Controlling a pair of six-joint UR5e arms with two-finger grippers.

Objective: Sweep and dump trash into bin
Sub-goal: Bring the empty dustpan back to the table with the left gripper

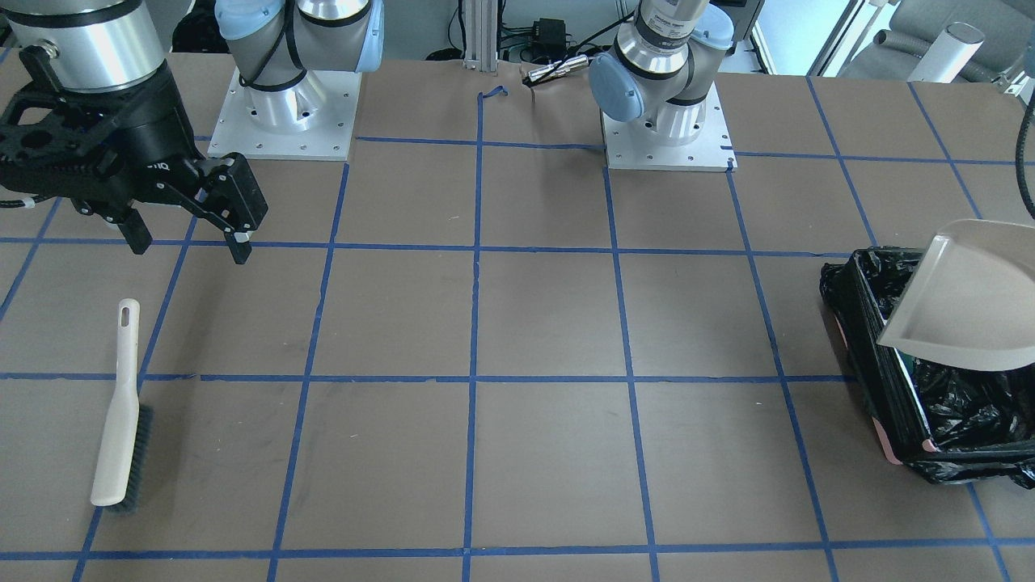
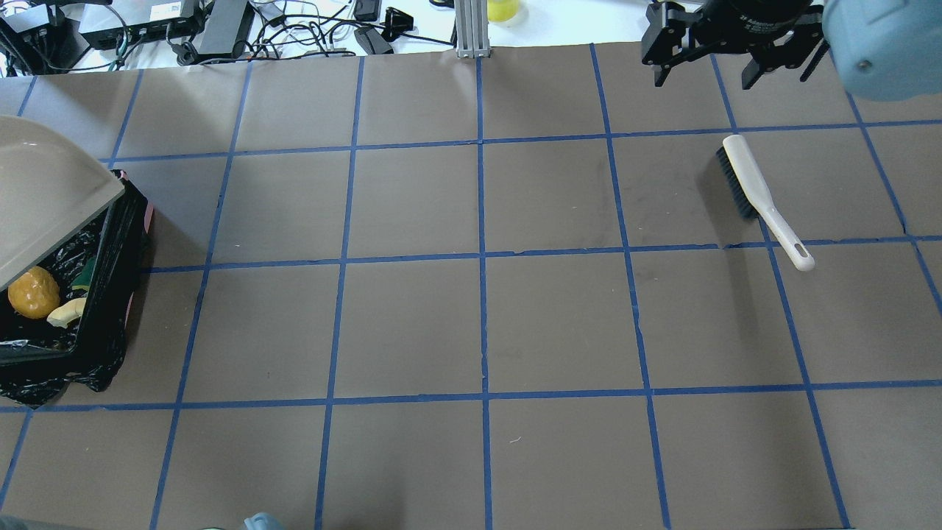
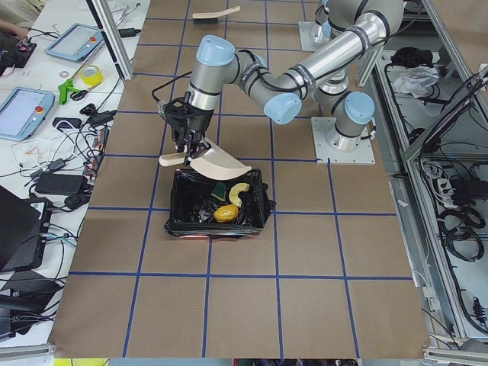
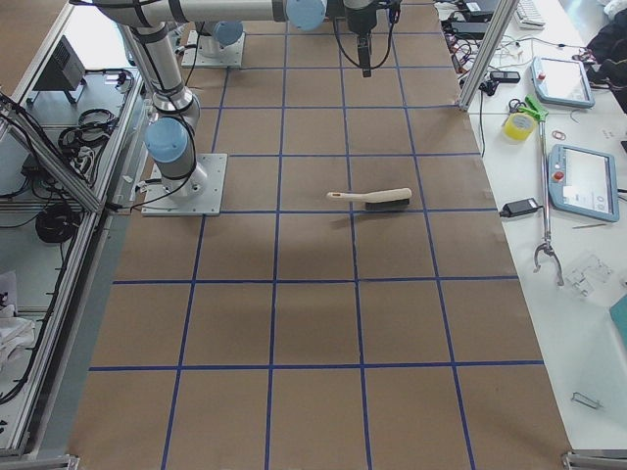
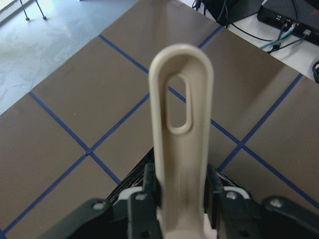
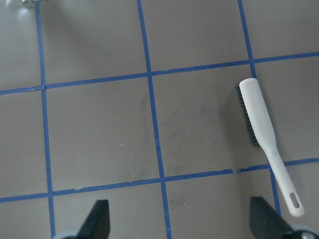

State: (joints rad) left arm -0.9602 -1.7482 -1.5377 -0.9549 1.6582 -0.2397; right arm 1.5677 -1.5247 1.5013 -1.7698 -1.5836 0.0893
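Holding dustpan [image 1: 962, 299] tilted over bin [image 1: 859, 343] | left fingers [image 5: 148, 180] clamped on handle [image 5: 180, 149] | right fingers [image 6: 98, 219] apart

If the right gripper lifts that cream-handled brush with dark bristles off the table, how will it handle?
The cream-handled brush looks like rigid moulded plastic, so it is probably stiff and light. Its bristle end is bulkier, so if it is gripped at the slim handle it may droop that way. Lying flat, it seems unlikely to roll.

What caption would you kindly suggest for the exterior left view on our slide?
Left gripper holds the beige dustpan tilted over the bin, trash already inside.
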